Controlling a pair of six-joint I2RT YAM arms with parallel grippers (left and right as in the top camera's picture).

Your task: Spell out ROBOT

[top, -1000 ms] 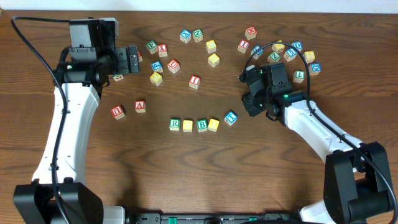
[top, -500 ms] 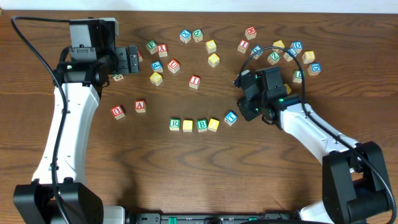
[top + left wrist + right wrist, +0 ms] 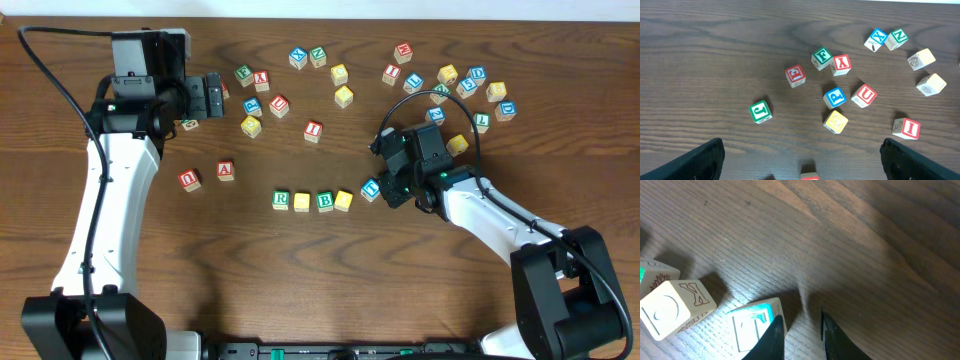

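T cube [image 3: 371,187] | light, rigid wood; grip flat opposite sides | right gripper [image 3: 802,330] jaws narrow, beside it, empty | left gripper [image 3: 212,96] jaws wide

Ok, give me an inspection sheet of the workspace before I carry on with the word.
Surface: dark wooden table, bare below the row.
Job's things: green R, yellow cube, green B and second yellow cube in a row; blue T tilted, slightly above the row's right end.
Clutter: loose letter cubes along the far edge, red I, red A.
Grippers: left gripper open, holding nothing; right gripper fingers narrow, beside the T, holding nothing.
Cables: black cable loops off the left arm.
Surroundings: nothing seen.
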